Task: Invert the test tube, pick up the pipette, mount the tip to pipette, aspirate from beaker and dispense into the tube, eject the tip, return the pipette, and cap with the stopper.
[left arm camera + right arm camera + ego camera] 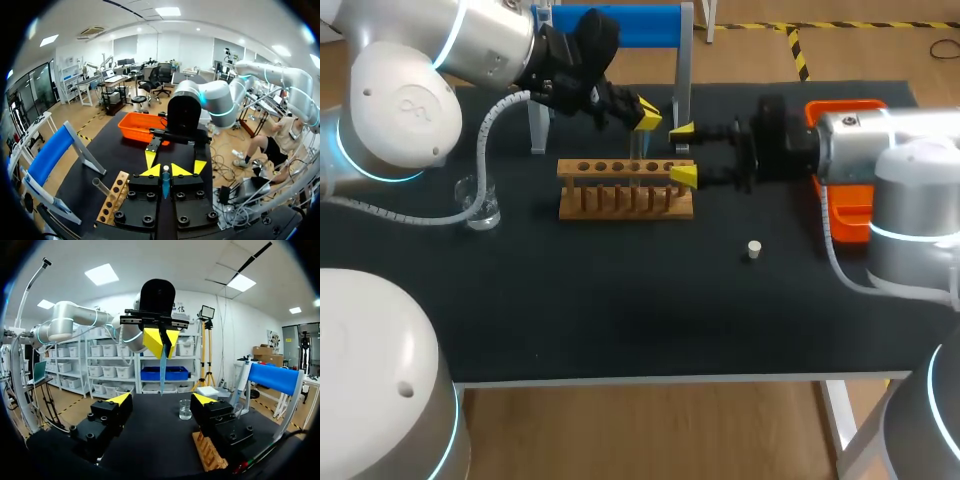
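The left gripper (166,171) is closed on the blue pipette piece. Its two yellow tips press on the upper part of the piece from both sides. The piece hangs straight down, and the test tube stands in a hole of the wooden rack (625,190). The right gripper (681,153) comes in from the right at about the same height. Its fingers stand wide apart and hold nothing, and the blue piece is just ahead of them, not yet between them.

I judge that the step in hand is the pipette work, probably with the right gripper taking the blue piece over. To do this well, the right gripper should advance until the piece is centred between its fingers. It should close on the free lower part, below the left tips. The left gripper should let go only when this hold is firm.

The beaker (480,205) stands far to the left. The stopper (753,249) lies nearer, to the right of the rack.
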Controlling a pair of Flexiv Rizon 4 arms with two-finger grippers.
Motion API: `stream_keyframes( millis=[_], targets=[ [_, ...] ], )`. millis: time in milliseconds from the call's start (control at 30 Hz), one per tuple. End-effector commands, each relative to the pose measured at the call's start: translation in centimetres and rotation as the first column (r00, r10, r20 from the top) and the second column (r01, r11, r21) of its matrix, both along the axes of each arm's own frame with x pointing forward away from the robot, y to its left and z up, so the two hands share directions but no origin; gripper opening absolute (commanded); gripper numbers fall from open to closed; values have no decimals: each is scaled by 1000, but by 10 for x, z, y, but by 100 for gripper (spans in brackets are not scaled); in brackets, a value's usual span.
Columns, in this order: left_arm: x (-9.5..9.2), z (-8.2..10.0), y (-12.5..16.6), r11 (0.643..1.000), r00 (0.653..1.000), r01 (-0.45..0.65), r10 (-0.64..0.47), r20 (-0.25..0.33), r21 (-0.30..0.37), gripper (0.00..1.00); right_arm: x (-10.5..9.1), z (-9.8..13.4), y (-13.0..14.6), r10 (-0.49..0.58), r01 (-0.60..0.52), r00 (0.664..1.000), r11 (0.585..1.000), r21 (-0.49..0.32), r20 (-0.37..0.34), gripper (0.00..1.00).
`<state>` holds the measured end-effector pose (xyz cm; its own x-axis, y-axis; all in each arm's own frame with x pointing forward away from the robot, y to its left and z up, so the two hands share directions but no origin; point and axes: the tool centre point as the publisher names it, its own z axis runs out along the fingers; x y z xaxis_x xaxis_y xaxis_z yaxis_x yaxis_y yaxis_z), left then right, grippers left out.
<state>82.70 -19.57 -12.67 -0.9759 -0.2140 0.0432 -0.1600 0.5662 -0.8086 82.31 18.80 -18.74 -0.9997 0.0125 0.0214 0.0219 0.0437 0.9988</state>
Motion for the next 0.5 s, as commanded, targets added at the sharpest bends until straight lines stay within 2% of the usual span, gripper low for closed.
stream_keyframes(
  millis=[33, 500],
  targets=[
    [1, 0, 0, 1000, 1000, 0, 0, -2, 2, 0, 10, 2, 6, 31, -31, 999, 999, 17, -6, 74],
    [1, 0, 0, 1000, 1000, 0, 0, -2, 2, 0, 12, 14, 24, 88, -88, 996, 995, 47, -8, 67]
  ],
)
